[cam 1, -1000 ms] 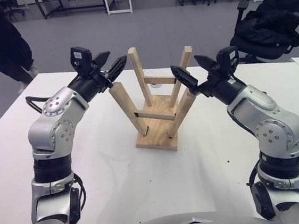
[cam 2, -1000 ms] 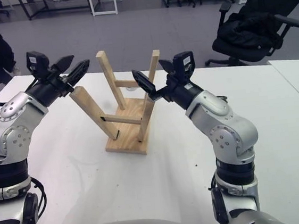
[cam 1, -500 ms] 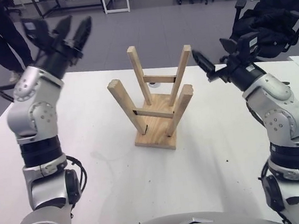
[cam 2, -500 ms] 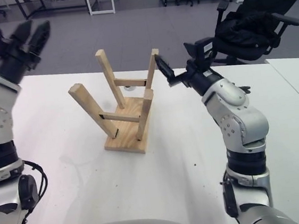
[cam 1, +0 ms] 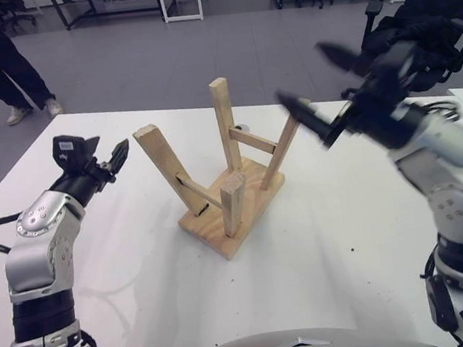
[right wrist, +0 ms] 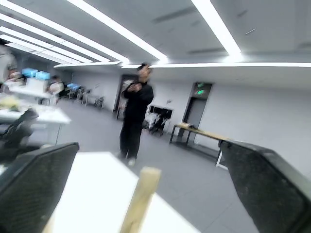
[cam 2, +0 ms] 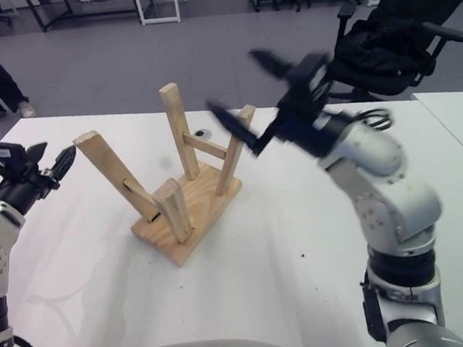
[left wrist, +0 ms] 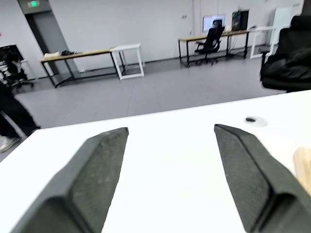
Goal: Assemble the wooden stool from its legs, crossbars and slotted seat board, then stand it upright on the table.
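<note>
Both your left gripper (cam 1: 107, 157) and right gripper (cam 1: 320, 81) gape empty. The upturned pale wooden stool (cam 1: 234, 215) sits between them.

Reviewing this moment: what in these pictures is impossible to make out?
- Right gripper: blurred in both eye views, so whether it touches the far right leg is undecidable.
- Seat board: its face lying against the table is hidden.
- Wood sliver: cut off by the left wrist view's edge, so which stool part it is stays unclear.
</note>
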You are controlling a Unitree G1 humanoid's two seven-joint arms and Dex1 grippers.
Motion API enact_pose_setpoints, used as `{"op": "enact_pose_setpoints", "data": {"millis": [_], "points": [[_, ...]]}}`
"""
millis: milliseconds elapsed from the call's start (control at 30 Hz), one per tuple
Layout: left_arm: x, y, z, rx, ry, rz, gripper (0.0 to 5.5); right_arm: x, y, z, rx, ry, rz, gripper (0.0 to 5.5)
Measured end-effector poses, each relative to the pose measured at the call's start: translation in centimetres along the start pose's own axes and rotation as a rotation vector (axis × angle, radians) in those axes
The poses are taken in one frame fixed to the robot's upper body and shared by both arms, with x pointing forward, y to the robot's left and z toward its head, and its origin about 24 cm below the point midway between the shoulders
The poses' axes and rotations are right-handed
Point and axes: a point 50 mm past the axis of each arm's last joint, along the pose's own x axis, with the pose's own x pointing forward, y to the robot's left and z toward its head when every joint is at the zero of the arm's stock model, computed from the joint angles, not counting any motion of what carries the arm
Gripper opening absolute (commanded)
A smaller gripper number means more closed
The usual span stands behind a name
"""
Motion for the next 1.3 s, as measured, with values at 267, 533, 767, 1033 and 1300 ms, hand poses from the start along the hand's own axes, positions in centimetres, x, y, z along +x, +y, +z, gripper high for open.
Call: {"op": "enact_pose_setpoints", "data": {"millis": [267, 533, 767, 1033, 1300], "points": [[-4.0, -1.8, -7.6, 0.146, 0.477, -0.158, 3.23, -0.3, -5.7, -11.3, 0.285, 0.300, -0.282, 5.40], [-4.1, -6.0, -9.2, 0.178, 0.563, -0.412, 3.23, -2.0, 0.8, -24.7, 0.139, 0.710, -0.013, 5.40], [-1.3, -6.3, -9.5, 0.304, 0.526, -0.400, 3.23, -2.2, 0.4, -24.6, 0.027, 0.717, 0.194, 5.40], [2.7, -7.4, -10.6, 0.257, 0.383, -0.386, 3.23, -9.9, 2.2, -21.8, 0.139, 0.649, 0.444, 5.40], [-0.4, -5.5, -12.0, 0.258, 0.322, -0.303, 3.23, -13.3, 2.1, -18.3, 0.092, 0.623, 0.062, 5.40]]}}
